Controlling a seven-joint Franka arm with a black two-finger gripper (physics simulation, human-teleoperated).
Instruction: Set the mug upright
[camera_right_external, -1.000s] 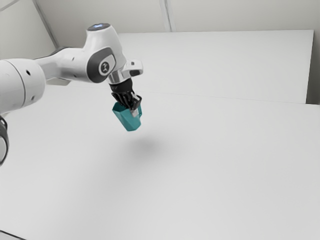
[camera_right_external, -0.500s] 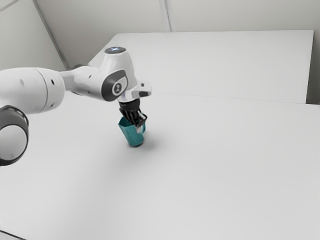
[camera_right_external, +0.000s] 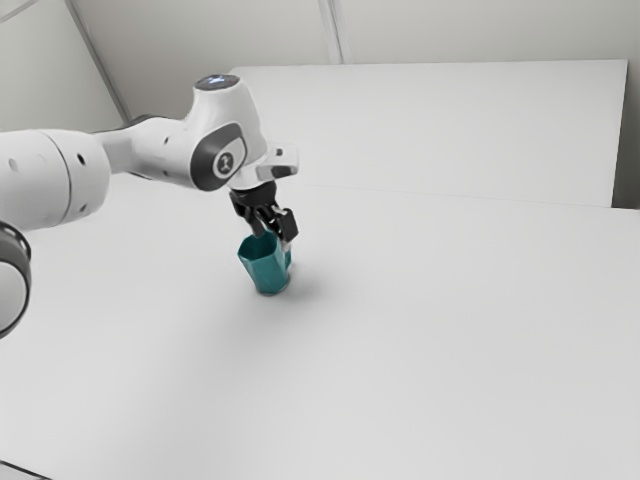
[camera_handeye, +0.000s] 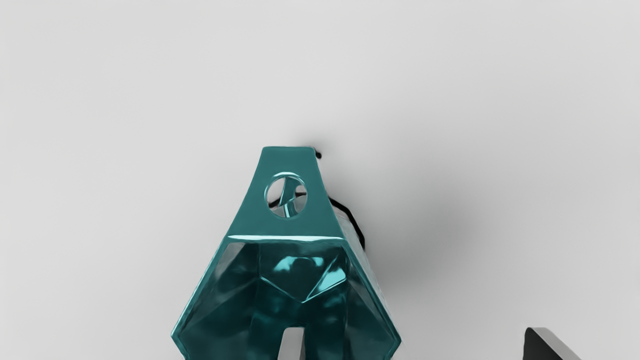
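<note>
The gripper (camera_right_external: 274, 236) is just above the mug (camera_right_external: 265, 270), and its two fingers are wide apart. They are not squeezing the mug between them. The blue-green mug is right under the gripper, with its bottom down on the white table (camera_right_external: 450, 320) and its open top (camera_handeye: 300, 285) facing up at the gripper. In the wrist view, one finger (camera_handeye: 292, 346) is over the open top of the mug, and I cannot tell if its tip dips inside. The other finger (camera_handeye: 542, 346) is out past the side of the mug, with a gap between them. The mug's handle (camera_handeye: 250, 215) has a round hole in it and sticks out to one side of the line from finger to finger. The white arm (camera_right_external: 220, 125) reaches over the table and holds the gripper pointing down at the mug
</note>
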